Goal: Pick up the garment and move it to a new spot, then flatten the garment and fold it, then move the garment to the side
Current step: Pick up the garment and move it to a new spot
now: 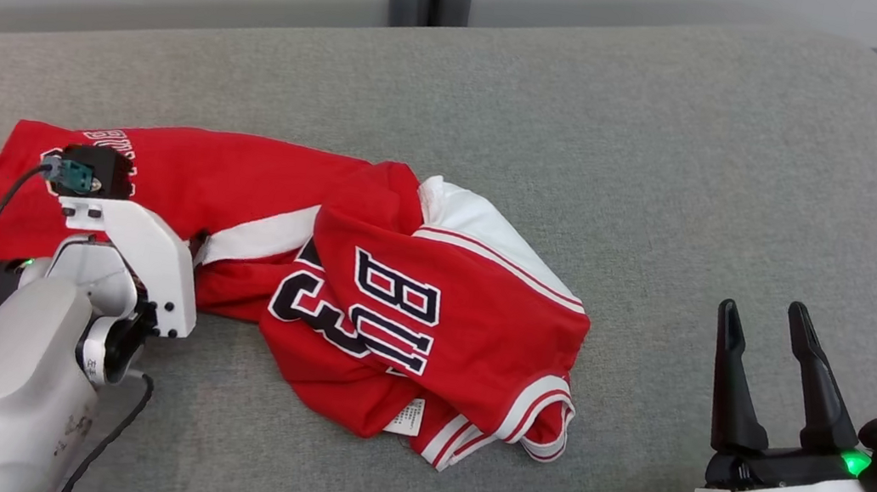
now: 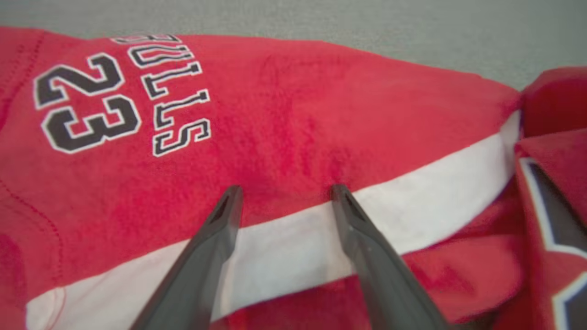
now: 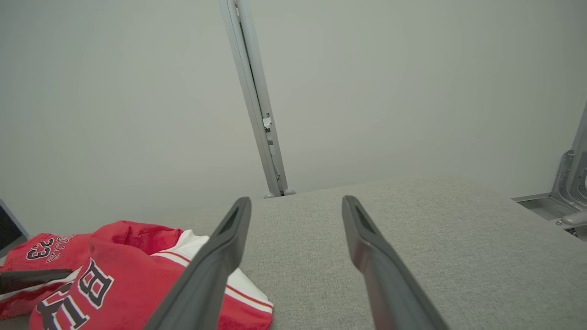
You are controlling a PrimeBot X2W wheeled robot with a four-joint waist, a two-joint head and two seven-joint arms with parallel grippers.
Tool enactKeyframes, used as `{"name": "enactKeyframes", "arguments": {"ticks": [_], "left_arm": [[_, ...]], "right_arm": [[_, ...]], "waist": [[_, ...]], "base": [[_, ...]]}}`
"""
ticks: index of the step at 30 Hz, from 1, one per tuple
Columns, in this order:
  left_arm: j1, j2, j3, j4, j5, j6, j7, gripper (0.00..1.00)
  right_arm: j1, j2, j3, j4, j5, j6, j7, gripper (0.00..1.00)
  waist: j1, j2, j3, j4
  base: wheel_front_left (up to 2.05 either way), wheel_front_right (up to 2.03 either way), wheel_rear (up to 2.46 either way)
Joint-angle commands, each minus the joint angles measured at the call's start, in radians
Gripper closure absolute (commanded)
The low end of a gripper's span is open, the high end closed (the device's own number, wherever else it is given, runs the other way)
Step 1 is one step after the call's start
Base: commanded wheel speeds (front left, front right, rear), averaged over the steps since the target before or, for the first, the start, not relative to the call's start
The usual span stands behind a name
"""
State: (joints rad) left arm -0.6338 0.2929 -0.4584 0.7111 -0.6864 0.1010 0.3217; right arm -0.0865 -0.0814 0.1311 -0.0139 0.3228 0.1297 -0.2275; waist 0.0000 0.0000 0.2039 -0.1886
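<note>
I see the jersey (image 1: pixel 479 320) crumpled on the grey padded surface (image 1: pixel 676 142). It is red with a white stripe, black white-edged "23" and "BULLS" lettering, and a white label at the hem. The large print is folded over (I can read only part of it). My left gripper (image 2: pixel 284 190) is spread on the jersey's stripe, tips touching the cloth and gripping nothing. From the head camera its wrist (image 1: pixel 137 255) hides the fingers. The right gripper (image 1: pixel 764 309), open and empty, is well to the right of the jersey.
</note>
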Motion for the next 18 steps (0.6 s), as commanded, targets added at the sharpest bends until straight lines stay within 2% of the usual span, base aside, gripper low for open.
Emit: {"name": "enactKeyframes", "arguments": {"ticks": [1,6,9,18], "left_arm": [[-0.028,0.000,-0.011,0.062,0.007,-0.017,0.015,0.00],[-0.030,-0.023,-0.050,0.229,0.000,-0.072,0.083,0.00],[-0.035,-0.033,-0.066,0.293,0.003,-0.100,0.094,1.00],[-0.127,-0.042,-0.057,0.321,0.021,-0.126,-0.090,1.00]], "right_arm": [[-0.012,0.000,-0.002,0.008,-0.005,0.002,-0.012,0.00],[-0.026,0.006,0.001,0.019,-0.006,0.002,-0.022,0.00],[-0.028,0.009,-0.005,0.025,-0.008,0.002,-0.023,0.00],[-0.014,0.006,-0.009,0.035,-0.014,0.002,-0.027,0.00]], "waist": [[0.0000,0.0000,0.023,-0.023],[0.0000,0.0000,0.034,-0.036],[0.0000,0.0000,0.033,-0.034],[0.0000,0.0000,-0.008,0.006]], "base": [[0.00,0.00,0.00],[0.00,0.00,0.00],[0.00,0.00,0.00],[0.00,0.00,0.00]]}}
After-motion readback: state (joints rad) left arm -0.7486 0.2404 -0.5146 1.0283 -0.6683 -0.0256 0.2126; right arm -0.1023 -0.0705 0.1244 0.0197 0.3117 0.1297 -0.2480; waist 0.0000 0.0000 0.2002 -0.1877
